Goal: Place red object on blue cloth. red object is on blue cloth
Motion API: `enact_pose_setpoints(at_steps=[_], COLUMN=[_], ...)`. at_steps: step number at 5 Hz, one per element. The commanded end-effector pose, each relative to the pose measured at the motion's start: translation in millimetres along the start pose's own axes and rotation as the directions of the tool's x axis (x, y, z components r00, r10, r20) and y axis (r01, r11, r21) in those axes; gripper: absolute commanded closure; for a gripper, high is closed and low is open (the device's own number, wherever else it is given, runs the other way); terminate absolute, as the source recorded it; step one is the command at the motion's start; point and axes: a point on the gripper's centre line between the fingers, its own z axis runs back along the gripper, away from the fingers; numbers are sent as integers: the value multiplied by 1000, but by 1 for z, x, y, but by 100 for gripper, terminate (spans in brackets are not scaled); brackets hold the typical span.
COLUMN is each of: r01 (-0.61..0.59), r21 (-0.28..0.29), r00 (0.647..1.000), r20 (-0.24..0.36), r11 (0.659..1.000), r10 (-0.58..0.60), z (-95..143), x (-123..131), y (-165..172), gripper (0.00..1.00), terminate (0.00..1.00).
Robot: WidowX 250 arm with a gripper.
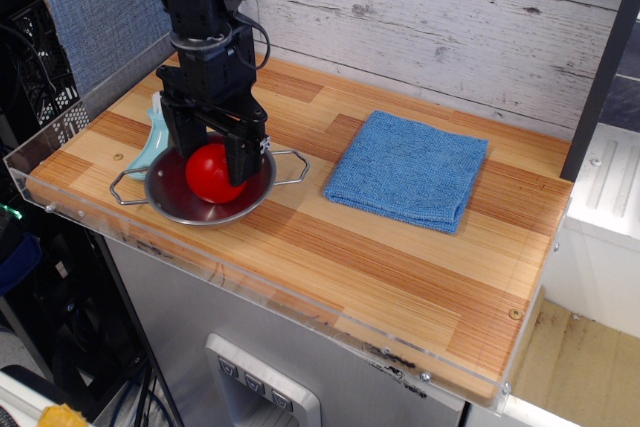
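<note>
The red object [208, 179], a glossy red ball, lies inside a steel bowl [196, 215] at the left of the wooden table. My gripper [211, 165] has come down into the bowl. Its two black fingers [243, 155] straddle the ball, one on each side, and stand open around it. The ball rests on the bowl's floor. The blue cloth [407, 169], a folded square towel, lies flat and bare to the right of the bowl, well under a bowl's width away.
A pale-blue brush [150, 145] lies behind the bowl at the left, partly hidden by the arm. A clear plastic lip [260, 292] runs along the table's front edge. A white plank wall [420, 17] stands behind.
</note>
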Motion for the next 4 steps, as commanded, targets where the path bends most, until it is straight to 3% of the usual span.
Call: enact_pose_setpoints(at_steps=[1,2,3,4], r01=[20,38,38,30], r21=[34,41,27,5], r00=[1000,999,999,998], r20=[-7,-11,1,50], r11=[999,998,999,1000], r10=[-20,-37,-38,-30], z=[-2,-4,4,27], x=[1,2,2,5], y=[0,-2,-3,-3], gripper=[0,100,100,100], terminate=[0,0,0,0])
